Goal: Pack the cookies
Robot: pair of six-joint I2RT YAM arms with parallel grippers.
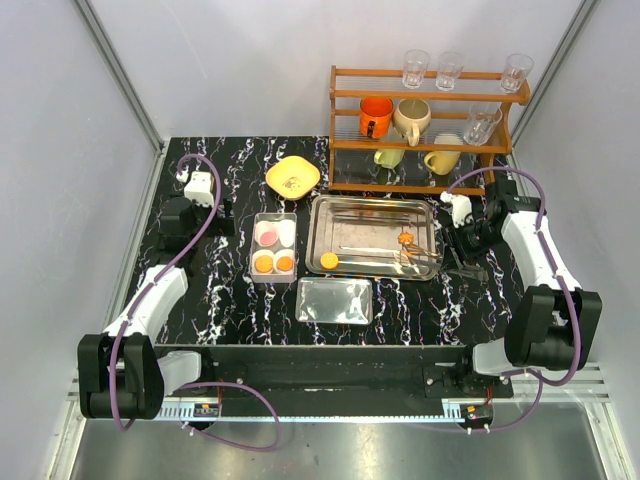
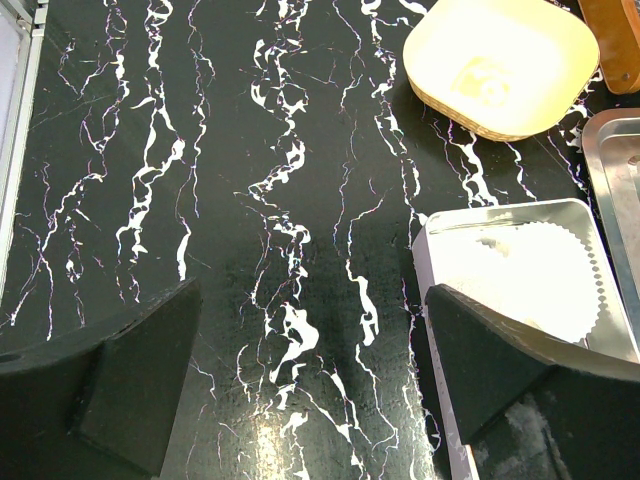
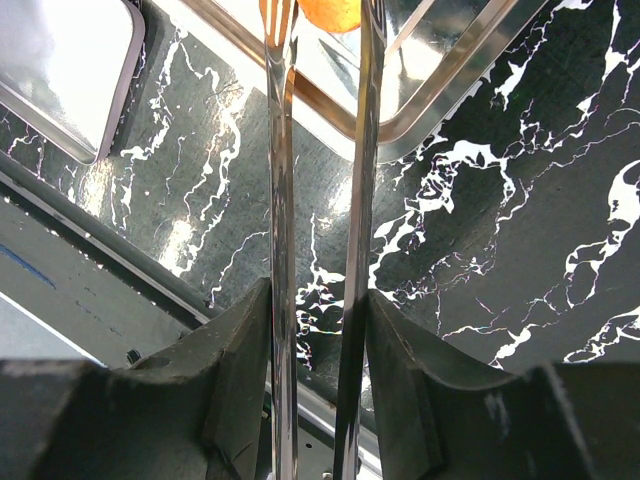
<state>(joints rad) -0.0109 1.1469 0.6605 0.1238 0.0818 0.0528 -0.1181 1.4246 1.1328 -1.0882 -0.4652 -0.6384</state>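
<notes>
With our right gripper [image 3: 318,310] clamped on the tongs [image 3: 281,180] and our left gripper [image 2: 310,310] gaping idle left of the steel tray [image 1: 380,230], we should straddle the flower-edged cookie [image 1: 405,238] in the tray's right half evenly, then squeeze gently so it won't skid.

No text, label, brand, number or sign can be read in any view.

Grey walls [image 1: 250,60], black marbled table [image 1: 230,300]

Bright overhead light; hard glare on steel tray [image 1: 380,228] & tongs [image 3: 283,200]; sheen on table [image 2: 265,440]; pics sharp.
</notes>
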